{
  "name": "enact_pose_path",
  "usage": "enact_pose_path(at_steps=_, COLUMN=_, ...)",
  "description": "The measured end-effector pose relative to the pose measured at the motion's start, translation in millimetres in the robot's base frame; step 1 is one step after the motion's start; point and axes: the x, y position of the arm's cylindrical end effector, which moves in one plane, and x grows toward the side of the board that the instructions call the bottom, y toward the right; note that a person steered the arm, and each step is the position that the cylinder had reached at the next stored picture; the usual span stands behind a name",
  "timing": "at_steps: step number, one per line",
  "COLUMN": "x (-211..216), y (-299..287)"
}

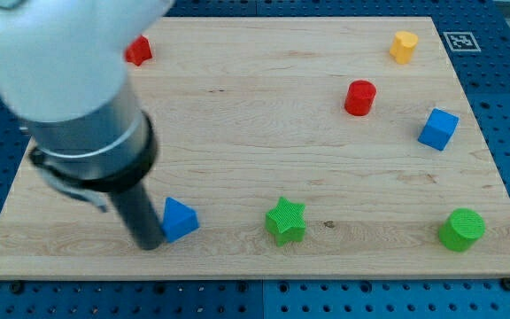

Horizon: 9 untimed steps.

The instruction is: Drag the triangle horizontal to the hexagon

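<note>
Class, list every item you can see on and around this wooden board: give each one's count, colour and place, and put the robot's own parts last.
Triangle block: one, blue, near the board's bottom edge, left of centre.
Star block: one, green, bottom centre.
Cylinder: one, green, bottom right corner.
Cube: one, blue, right edge, mid-height.
Cylinder: one, red, upper right of centre.
Hexagon block: one, yellow, top right.
Red block: one, top left, shape unclear, partly behind the arm.
Board: one, light wood, on blue pegboard.
Marker tag: one, black and white, beyond the board's top right corner.
My tip: one, dark, against the triangle's left side.
</note>
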Motion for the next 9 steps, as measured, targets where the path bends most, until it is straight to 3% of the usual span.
enact_pose_path(at_steps=1, x=-50.4, y=49.3)
enact_pose_path(at_steps=2, x=-76.5, y=55.7)
enact_pose_path(at_steps=4, x=-13.6, y=51.3)
enact_pose_path(at_steps=5, x=-30.1, y=87.9)
enact_pose_path(at_steps=7, x=-133.3, y=97.5)
enact_pose_path(at_steps=9, x=-91.3, y=88.8)
